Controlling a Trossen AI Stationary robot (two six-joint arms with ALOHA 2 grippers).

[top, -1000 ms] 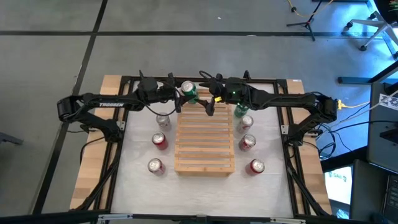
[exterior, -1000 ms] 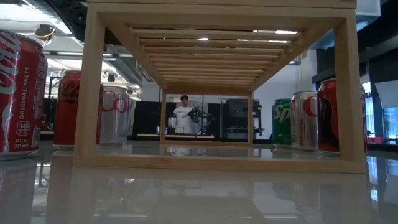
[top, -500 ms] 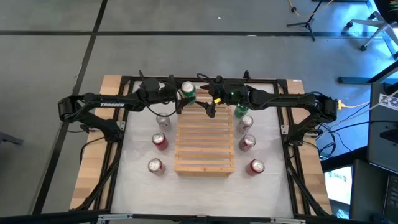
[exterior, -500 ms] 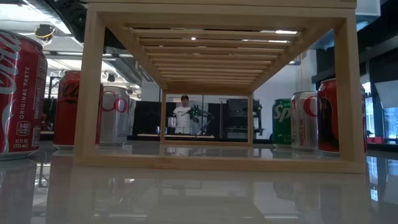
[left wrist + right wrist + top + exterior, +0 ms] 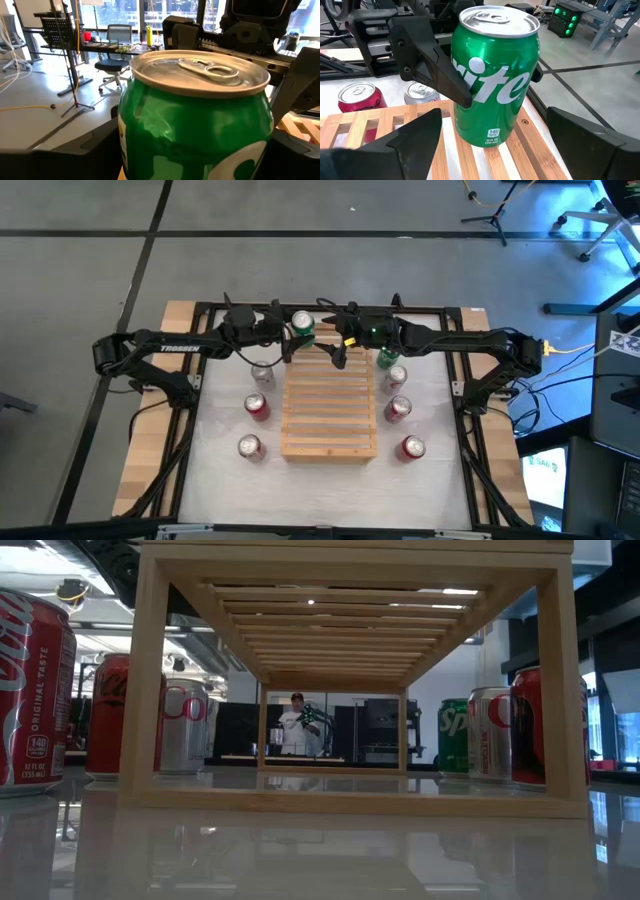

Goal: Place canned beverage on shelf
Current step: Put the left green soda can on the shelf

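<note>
Spanning the middle of the white table [image 5: 225, 470], the slatted bamboo shelf [image 5: 330, 412] carries a green can [image 5: 492, 75] upright on its far left corner. The placing step looks nearly finished: the left claw [image 5: 283, 335] brackets the can with fingers parted, seemingly letting go. Next, it likely needs to back straight off without tipping it. The right claw [image 5: 338, 352] hovers open over the shelf's far edge. The can looks undented, silver-topped, tab unopened.

Overhead, table-level, two wrists — shelf [image 5: 329, 406] shared
</note>
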